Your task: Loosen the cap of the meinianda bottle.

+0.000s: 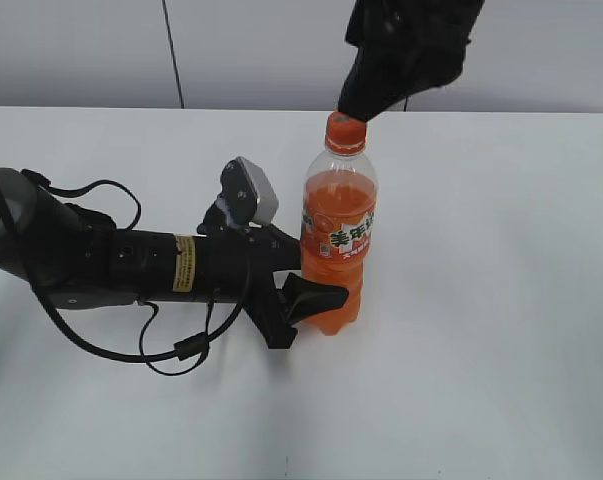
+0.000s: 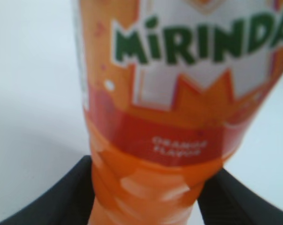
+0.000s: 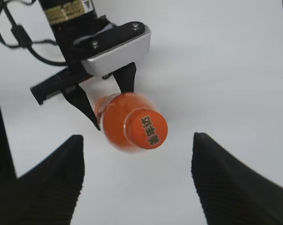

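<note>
Cap (image 3: 148,129) sits on the bottle (image 1: 338,235), screwed down as far as you can tell; no loosening shows yet. Your left gripper (image 1: 303,297) has its fingers on either side of the lower body of the bottle, clamped on it, so the bracing part looks done. Your right gripper (image 3: 137,180) hangs above the cap with its fingers wide apart, cap between and below them, not touching. What's left, by my read: lower the right gripper, close on the cap, twist.

Views differ. Exterior shows the bottle upright on the table (image 1: 501,330), the left arm lying low from the left, and the right gripper only as a dark mass right at the cap, so you can't judge its opening there. Right wrist view gives you that: open fingers, cap top with its mark, and the left gripper beyond the bottle. Left wrist view shows only the blurred label (image 2: 197,56) up close and the dark fingers (image 2: 61,197) flanking the bottle low; no cap there.
</note>
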